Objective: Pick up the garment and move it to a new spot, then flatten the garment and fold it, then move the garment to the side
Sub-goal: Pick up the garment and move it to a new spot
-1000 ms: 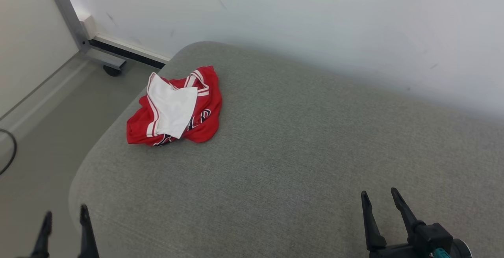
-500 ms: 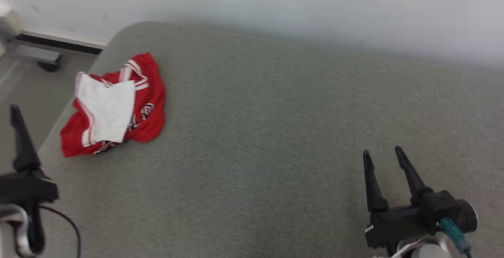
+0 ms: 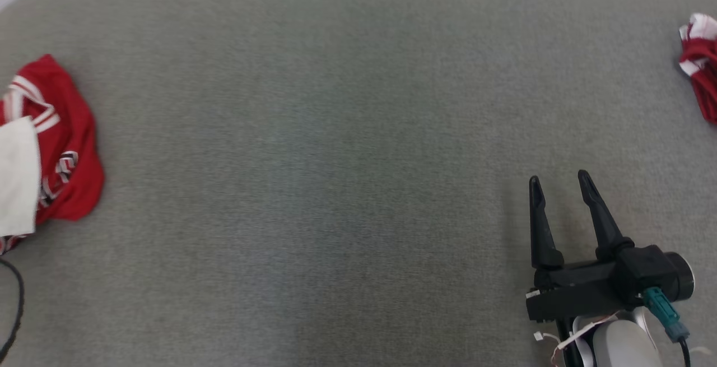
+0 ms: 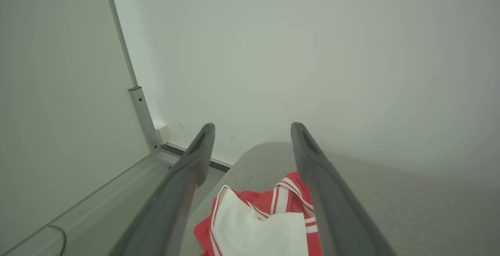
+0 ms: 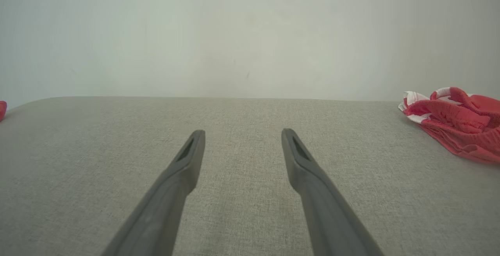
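Cushion stretches between red garment and second garment at edges.

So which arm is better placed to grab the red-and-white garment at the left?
Left, I'd say. The left claw, open, frames the garment just ahead; the right claw is open over bare cushion, well away.

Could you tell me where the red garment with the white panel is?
The red garment lies crumpled at the head view's far left, on the grey cushion, ahead of the left end effector.
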